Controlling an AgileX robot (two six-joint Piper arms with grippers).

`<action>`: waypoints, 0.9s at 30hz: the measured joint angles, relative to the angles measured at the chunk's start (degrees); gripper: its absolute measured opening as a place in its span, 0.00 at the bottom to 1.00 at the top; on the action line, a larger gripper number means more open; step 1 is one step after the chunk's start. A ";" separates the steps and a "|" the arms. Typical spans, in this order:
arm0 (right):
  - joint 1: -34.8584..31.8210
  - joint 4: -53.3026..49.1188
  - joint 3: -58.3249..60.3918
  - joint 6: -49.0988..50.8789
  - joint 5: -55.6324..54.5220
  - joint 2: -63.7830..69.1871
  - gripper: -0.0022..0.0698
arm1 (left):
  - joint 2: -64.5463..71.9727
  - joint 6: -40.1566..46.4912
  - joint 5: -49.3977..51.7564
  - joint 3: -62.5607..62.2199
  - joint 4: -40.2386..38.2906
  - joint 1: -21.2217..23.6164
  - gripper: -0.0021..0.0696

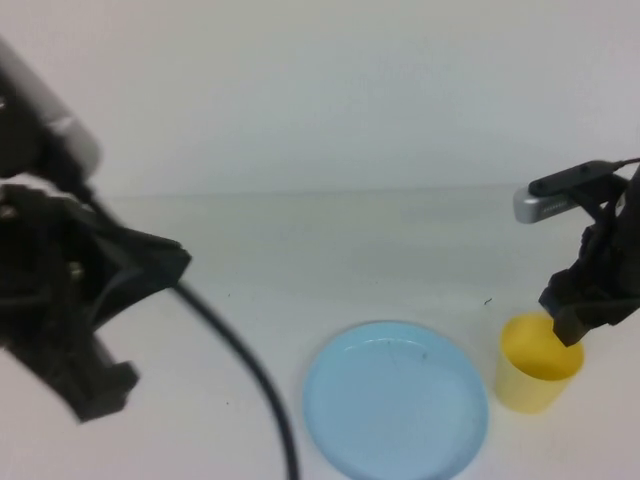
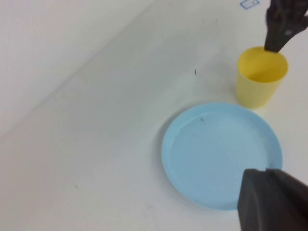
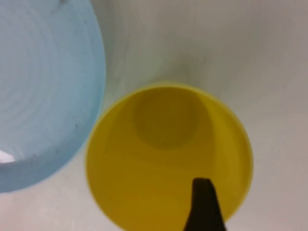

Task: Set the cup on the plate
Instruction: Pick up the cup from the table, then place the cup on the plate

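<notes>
The yellow cup (image 1: 538, 375) stands upright on the white table, just right of the light blue plate (image 1: 395, 400) and apart from it. My right gripper (image 1: 566, 325) hangs over the cup's far right rim, open, with one dark finger (image 3: 204, 207) just above the cup's opening. Its other finger is just beyond the rim. The plate's edge (image 3: 43, 96) lies beside the cup. My left gripper (image 1: 170, 262) is raised at the left, shut and empty, far from both. In the left wrist view its tip (image 2: 266, 171) overlaps the plate (image 2: 216, 149), with the cup (image 2: 260, 77) beyond.
A black cable (image 1: 245, 370) runs from the left arm down across the table, left of the plate. The right arm's grey camera bar (image 1: 560, 195) sticks out above the cup. A tiny dark speck (image 1: 488, 301) lies on the table behind the cup.
</notes>
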 joint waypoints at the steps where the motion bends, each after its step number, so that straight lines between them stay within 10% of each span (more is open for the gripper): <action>1: 0.00 0.00 0.00 0.00 -0.29 0.85 0.67 | -1.33 -0.10 0.00 0.13 0.47 0.00 0.03; 7: 0.00 0.00 0.00 0.00 -0.69 5.19 0.60 | -7.61 -3.72 -0.12 0.38 8.03 0.00 0.04; 17: 0.00 2.41 -0.75 0.00 -1.90 6.85 0.09 | -19.47 -11.92 2.25 7.10 22.34 0.00 0.03; 27: 1.99 2.79 -9.39 0.00 6.79 6.22 0.07 | -32.81 -27.58 3.73 24.39 39.48 0.00 0.03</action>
